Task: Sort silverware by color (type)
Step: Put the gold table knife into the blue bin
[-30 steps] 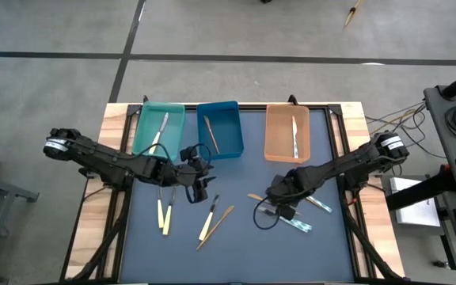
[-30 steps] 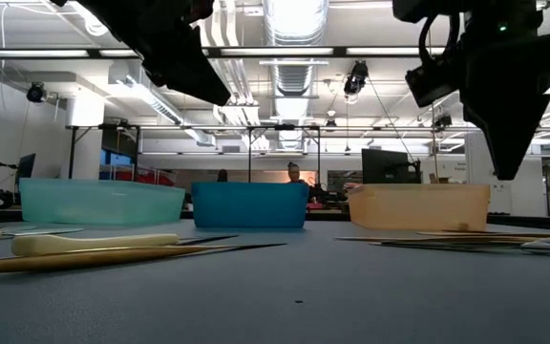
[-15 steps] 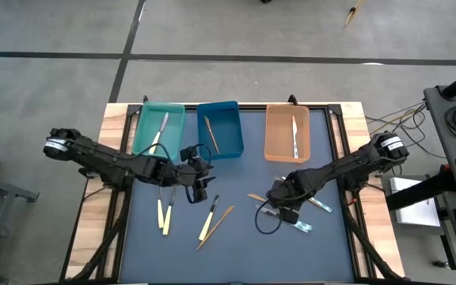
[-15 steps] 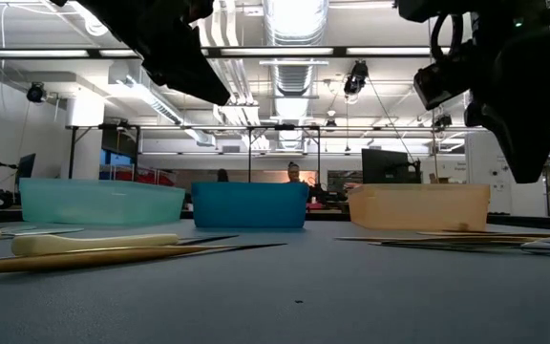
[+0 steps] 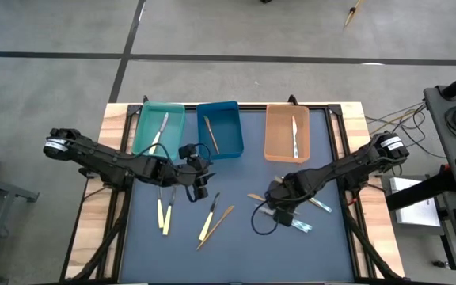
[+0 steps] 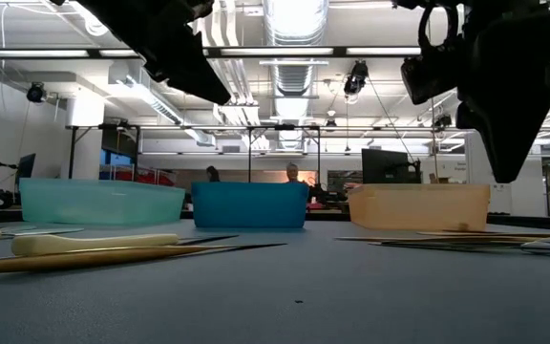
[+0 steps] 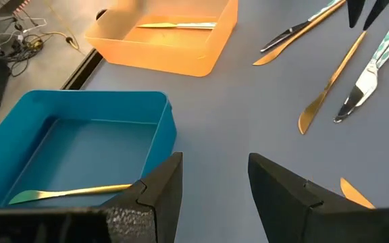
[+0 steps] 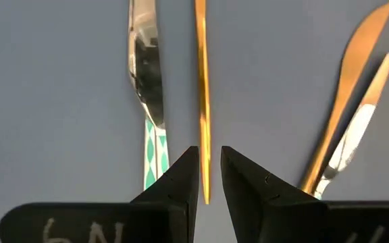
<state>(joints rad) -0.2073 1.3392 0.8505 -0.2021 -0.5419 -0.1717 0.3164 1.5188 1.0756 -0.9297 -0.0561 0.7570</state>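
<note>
Tabletop: dark blue-grey tabletop (image 5: 236, 237) on a wooden frame, grey floor around it; in the low view a workshop hall with ceiling ducts lies behind.
Trays: teal tray (image 5: 146, 127), blue tray (image 5: 226, 117) and orange tray (image 5: 279, 127) in a row along the upper edge of the tabletop in the high view; each holds one utensil.
Right claw: right claw (image 5: 278, 210) sits right of centre in the high view, low over the loose silverware. Its fingers (image 8: 174, 182) are parted by a narrow gap and hold nothing.
Gold knife: thin gold-toned knife (image 8: 202, 88) lies straight ahead of that gap in the right wrist view, its near end running in between the fingertips; whether they touch it cannot be told.
Neighbours: green-patterned knife (image 8: 147, 81) just beside the gold one; two more pieces (image 8: 356, 108) lie off to the other side.
Left claw: left claw (image 5: 199, 184) hangs left of centre in the high view, just below the blue tray, fingers (image 7: 161, 189) open and empty.
Cream pieces: cream-handled pair (image 5: 163, 215) and further pieces (image 5: 212, 218) lie in the lower left of the tabletop, apart from both claws.
</note>
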